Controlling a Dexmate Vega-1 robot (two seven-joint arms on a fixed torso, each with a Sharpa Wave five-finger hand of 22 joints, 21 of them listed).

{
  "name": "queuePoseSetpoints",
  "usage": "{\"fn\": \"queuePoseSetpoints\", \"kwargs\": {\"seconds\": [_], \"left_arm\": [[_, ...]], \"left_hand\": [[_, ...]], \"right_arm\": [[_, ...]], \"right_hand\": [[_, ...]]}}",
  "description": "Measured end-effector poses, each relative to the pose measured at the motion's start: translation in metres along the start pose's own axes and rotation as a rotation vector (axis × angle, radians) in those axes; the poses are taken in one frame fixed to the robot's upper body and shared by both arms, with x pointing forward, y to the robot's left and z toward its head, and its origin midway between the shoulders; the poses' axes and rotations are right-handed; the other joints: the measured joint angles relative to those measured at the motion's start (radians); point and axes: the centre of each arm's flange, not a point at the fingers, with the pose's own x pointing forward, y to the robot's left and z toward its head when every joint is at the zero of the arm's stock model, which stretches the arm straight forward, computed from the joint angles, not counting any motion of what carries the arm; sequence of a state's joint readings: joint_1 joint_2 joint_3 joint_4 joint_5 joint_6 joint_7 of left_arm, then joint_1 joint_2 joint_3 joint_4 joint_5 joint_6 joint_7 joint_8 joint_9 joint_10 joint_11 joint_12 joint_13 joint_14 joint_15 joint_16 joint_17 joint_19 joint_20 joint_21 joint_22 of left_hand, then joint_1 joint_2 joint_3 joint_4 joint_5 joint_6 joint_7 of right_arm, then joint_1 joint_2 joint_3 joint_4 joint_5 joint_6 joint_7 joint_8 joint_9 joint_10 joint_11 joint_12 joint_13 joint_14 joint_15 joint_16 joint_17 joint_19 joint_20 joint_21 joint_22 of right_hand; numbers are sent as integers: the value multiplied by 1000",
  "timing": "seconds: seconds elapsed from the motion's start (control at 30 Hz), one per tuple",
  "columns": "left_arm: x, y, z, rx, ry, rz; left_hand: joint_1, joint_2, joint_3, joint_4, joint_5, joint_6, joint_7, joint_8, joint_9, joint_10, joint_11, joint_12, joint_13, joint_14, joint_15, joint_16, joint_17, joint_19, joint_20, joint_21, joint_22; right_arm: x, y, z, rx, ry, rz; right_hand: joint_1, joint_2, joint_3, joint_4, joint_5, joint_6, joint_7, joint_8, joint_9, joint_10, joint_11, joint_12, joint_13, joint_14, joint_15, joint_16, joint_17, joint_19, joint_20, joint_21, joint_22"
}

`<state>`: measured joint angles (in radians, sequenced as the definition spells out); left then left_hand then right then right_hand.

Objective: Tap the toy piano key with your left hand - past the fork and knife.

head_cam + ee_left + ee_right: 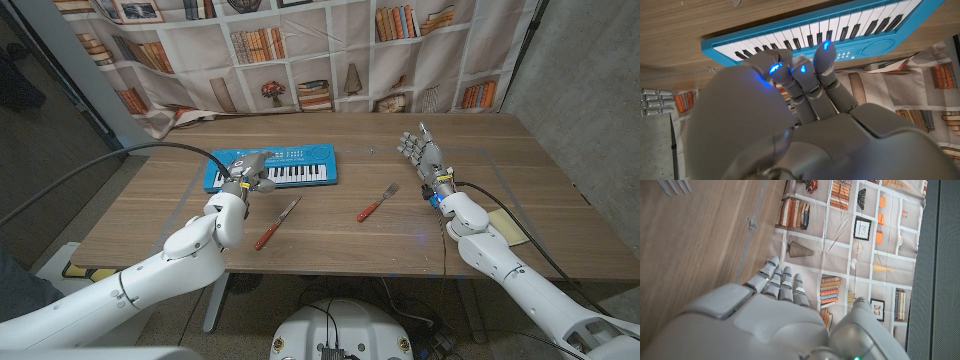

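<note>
The blue toy piano [290, 168] lies on the left half of the table, black and white keys facing me. My left hand [245, 172] hovers over its left part, past the knife [277, 223]. In the left wrist view the fingers [825, 47] stretch side by side with their tips at the white keys of the piano [860, 25], holding nothing; whether they touch a key I cannot tell. The red-handled fork [377, 203] lies right of the knife. My right hand [425, 155] stands at the right, fingers spread and empty.
A bookshelf-print curtain [330, 50] hangs behind the table's far edge. The fork's tines [675, 185] show on the wood in the right wrist view, away from my right hand [775, 315]. A yellow pad [510, 232] lies near the right forearm.
</note>
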<state>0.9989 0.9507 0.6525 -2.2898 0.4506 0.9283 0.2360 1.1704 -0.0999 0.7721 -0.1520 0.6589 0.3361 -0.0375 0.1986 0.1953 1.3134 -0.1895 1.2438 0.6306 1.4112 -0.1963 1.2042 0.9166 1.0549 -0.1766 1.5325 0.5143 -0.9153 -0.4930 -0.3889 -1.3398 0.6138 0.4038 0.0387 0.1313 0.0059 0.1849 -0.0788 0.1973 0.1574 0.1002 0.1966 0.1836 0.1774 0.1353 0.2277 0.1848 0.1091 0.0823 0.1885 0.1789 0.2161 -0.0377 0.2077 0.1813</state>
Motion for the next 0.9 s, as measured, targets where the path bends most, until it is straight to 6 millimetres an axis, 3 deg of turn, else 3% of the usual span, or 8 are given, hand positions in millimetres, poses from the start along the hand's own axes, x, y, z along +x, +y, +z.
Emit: {"fn": "queuePoseSetpoints", "kwargs": {"seconds": [0.53,0.9], "left_arm": [[2,-11,5,75,16,-17],[5,-19,7,100,13,-47]], "left_hand": [[0,0,30,-5,0,40,-21,0,0,-6,6,33,70,0,0,7,-9,-9,2,21,-2],[0,0,45,-4,0,147,-18,20,2,-14,14,50,98,0,0,16,-18,-16,5,22,-9]], "right_arm": [[7,1,1,3,0,13],[10,3,-1,6,2,17]], "right_hand": [[0,0,0,0,0,5,-5,0,0,5,-5,0,0,2,-2,0,0,0,0,0,0],[0,0,0,0,0,5,-5,0,0,11,0,0,0,4,-4,0,0,3,4,0,0]]}}
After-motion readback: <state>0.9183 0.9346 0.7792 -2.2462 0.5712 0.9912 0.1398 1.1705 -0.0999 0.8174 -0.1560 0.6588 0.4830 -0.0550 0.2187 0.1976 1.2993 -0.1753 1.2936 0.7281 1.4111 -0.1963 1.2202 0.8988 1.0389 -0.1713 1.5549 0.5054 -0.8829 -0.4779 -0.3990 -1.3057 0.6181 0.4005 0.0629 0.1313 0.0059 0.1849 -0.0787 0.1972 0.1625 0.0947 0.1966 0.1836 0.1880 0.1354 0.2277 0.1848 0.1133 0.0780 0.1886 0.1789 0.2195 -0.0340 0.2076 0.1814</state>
